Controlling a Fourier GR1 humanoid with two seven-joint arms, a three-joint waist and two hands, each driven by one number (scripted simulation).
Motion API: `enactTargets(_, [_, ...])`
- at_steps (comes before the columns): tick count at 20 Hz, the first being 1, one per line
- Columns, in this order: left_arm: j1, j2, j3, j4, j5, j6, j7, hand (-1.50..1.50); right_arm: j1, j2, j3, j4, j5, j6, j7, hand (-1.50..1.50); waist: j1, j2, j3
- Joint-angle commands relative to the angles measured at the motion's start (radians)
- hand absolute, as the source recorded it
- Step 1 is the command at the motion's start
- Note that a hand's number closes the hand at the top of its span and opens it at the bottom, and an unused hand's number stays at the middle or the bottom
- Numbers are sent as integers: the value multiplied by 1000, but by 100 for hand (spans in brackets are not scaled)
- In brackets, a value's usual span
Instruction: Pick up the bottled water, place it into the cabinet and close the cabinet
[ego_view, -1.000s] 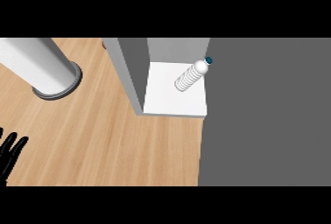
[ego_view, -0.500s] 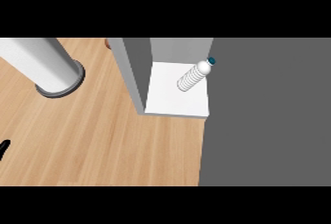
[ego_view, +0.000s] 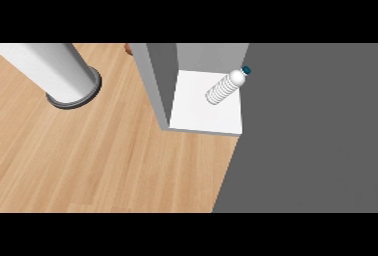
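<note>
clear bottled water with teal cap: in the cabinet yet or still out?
In. The clear ribbed bottled water with a teal cap sits on the white shelf floor of the grey cabinet, beside its wall. Neither hand shows.

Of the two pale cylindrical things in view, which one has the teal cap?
The bottled water, on the white shelf of the cabinet, has the teal cap at its upper end. The wider grey-white cylinder at the upper left of the wooden counter has none.

Nothing readable here; the bottled water (ego_view: 225, 88) might have a label, but it's too small to tell.
</note>
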Motion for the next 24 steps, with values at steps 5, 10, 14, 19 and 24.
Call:
enactTargets(5, [30, 34, 68, 24, 42, -81, -9, -150, -302, 149, 150, 37, 206, -272, 133, 150, 14, 16, 4])
enactTargets(10, [79, 52, 111, 39, 44, -158, -34, -150, -547, 267, 262, 219, 214, -389, 270, 150, 55, 22, 10])
enactTargets(14, [92, 55, 159, 52, 74, -207, -44, -150, -804, 270, 242, 383, 66, -390, 199, 150, 45, 39, 18])
enactTargets(19, [202, 47, 261, 112, 107, -314, -72, -150, -1020, 271, 170, 581, -41, -473, 196, 150, 14, 35, 20])
enactTargets(24, [261, -27, 288, 108, 41, -347, -85, -150, -970, 271, 158, 674, -121, -468, 148, 150, -37, 36, 22])
